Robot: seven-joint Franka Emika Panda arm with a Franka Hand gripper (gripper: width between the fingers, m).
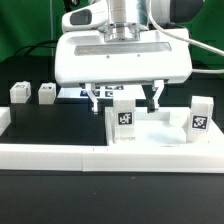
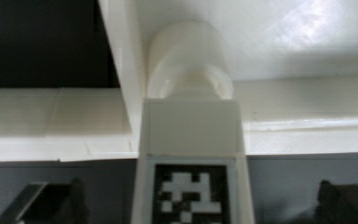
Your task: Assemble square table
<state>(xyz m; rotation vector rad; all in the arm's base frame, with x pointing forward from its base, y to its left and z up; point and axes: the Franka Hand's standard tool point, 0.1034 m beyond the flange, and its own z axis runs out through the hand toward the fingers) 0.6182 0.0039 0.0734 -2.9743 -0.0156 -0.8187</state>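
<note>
The white square tabletop (image 1: 160, 132) lies on the black table at the exterior view's right. Two white tagged legs stand upright on it, one (image 1: 124, 118) at its near left corner and one (image 1: 201, 115) at its right. My gripper (image 1: 125, 97) hangs over the left leg, open, with its dark fingertips (image 1: 95, 98) wide on either side and touching nothing. In the wrist view this leg (image 2: 194, 140) stands midway between the fingers (image 2: 51, 200), with clear gaps on both sides, and the tabletop's surface (image 2: 300, 70) lies behind it. Two loose legs (image 1: 19, 92) (image 1: 47, 93) lie at the far left.
A long low white border rail (image 1: 90, 156) runs along the table's front and up its left side (image 1: 4, 122). The marker board (image 1: 76, 92) lies flat behind the gripper. Black table surface (image 1: 55, 122) shows between the loose legs and the tabletop.
</note>
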